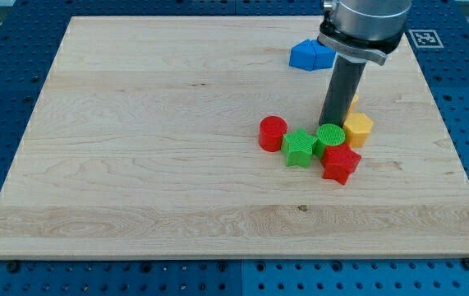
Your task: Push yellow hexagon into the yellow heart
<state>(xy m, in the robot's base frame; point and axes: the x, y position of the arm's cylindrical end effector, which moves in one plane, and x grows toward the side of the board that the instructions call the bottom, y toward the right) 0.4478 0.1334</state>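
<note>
In the camera view we count eight blocks on the wooden board [135, 148]: two red, two green, two yellow and two blue. The red cylinder [273, 133], green star [299, 148], green cylinder [330, 136] and red star [340, 163] form a tight cluster right of centre. The blue blocks lie well apart near the view's top. The yellow hexagon [357, 129] sits at the cluster's right edge, just beside the green cylinder and above the red star; it lies flat and is too compact to show any long axis or heading. Of the yellow heart [355, 100] we see only a sliver behind the rod [342, 89], just above the hexagon; whether the two touch we cannot tell. We carry no claw, so nothing is grasped. Our tip [330, 125] rests at the green cylinder's upper edge, just left of the hexagon.
</note>
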